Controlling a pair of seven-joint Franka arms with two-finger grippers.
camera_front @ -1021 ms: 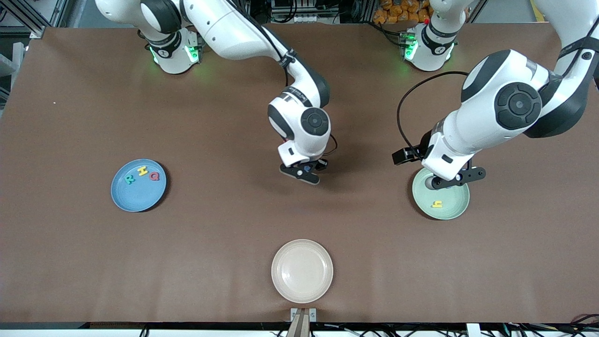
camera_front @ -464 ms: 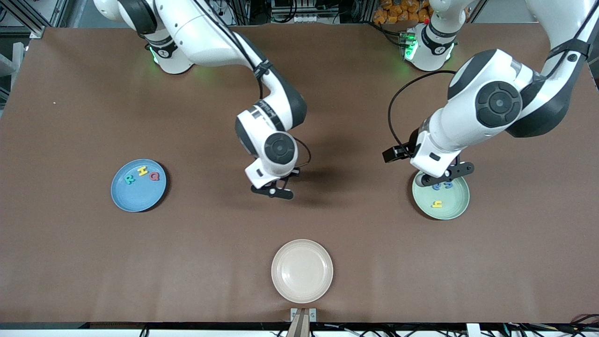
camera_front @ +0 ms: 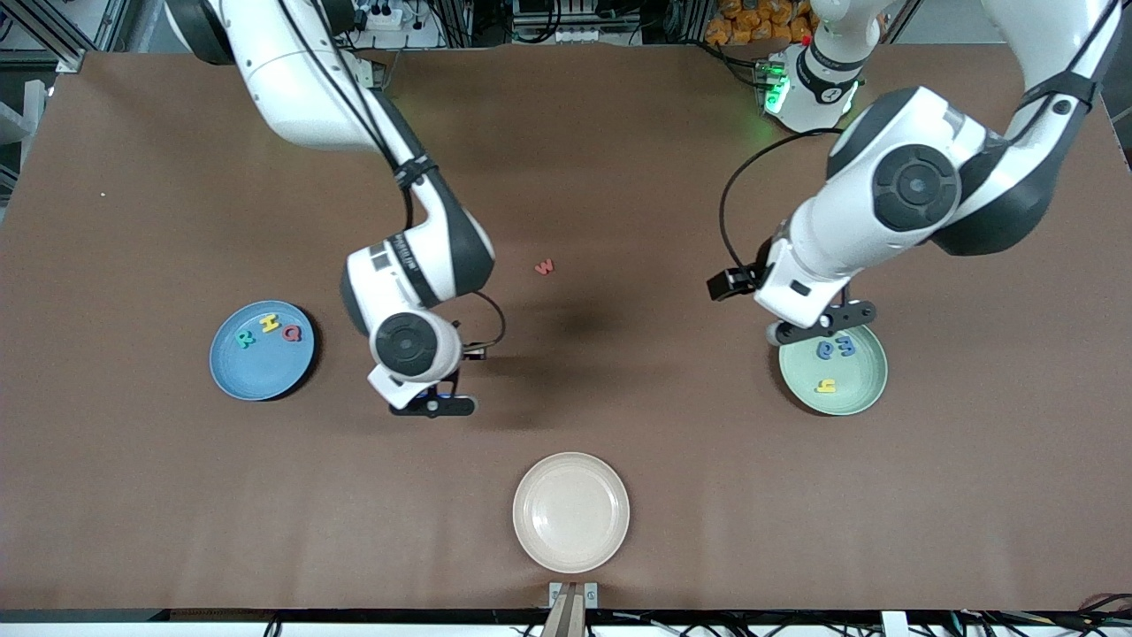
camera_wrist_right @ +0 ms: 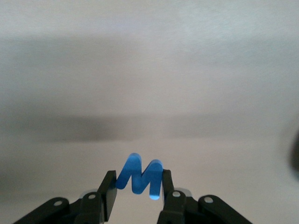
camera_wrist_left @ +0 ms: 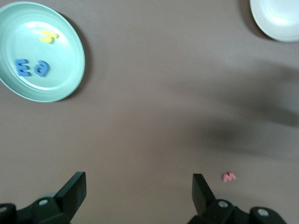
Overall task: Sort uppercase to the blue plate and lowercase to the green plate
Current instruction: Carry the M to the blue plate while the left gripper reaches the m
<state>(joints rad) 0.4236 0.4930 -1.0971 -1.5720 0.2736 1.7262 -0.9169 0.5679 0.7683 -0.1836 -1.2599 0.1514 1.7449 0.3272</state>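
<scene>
Blue W rides toward the blue plate

The cream plate (camera_front: 570, 511) lies nearest, unused. The right gripper (camera_front: 433, 406) pinches the blue W (camera_wrist_right: 140, 178) over bare table beside the blue plate (camera_front: 262, 350), which holds R, H and Q. The left gripper (camera_front: 821, 324) hangs spread-jawed and empty over the green plate's (camera_front: 832, 371) rim; the red w (camera_front: 545, 265) lies farthest, between the arms.

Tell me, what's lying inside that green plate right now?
The green plate holds two blue rounded letters and a yellow y-like one. The open left claw hangs over its rim, covering a small edge.
</scene>
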